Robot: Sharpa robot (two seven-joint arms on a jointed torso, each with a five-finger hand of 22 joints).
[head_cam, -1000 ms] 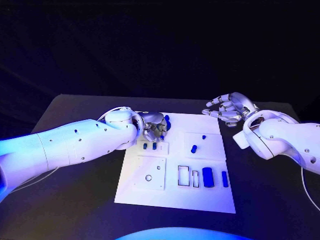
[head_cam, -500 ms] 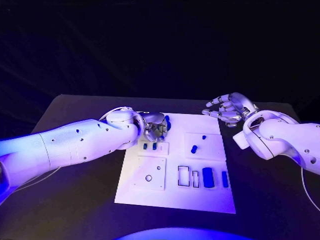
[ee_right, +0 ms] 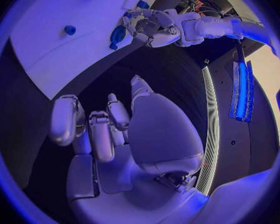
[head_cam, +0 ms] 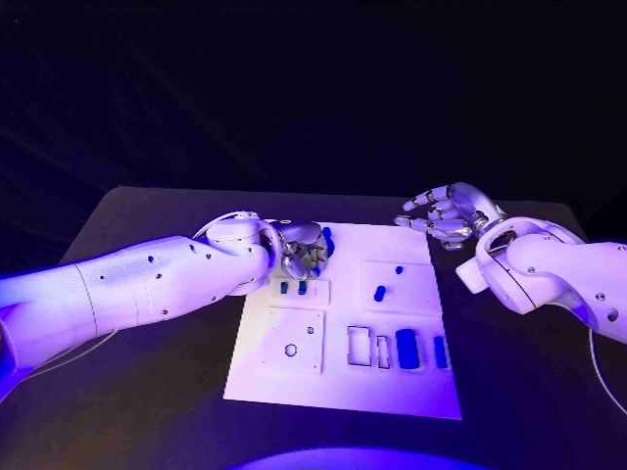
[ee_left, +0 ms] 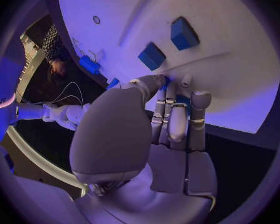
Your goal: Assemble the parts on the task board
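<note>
The left hand [head_cam: 300,247] pinches a blue part [head_cam: 325,238] (long axis near-to-far) at the task board [head_cam: 349,377]'s far-left corner; the right hand [head_cam: 448,213] hovers, fingers apart.

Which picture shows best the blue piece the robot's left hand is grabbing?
The right wrist view: the blue part shows beside the left hand. In the left wrist view its fingers hide most of it; the head view shows a sliver.

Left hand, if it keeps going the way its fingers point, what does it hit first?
Probably the blue part right at the fingertips of the left hand, on the white task board's far edge; whether they touch is unclear.
</note>
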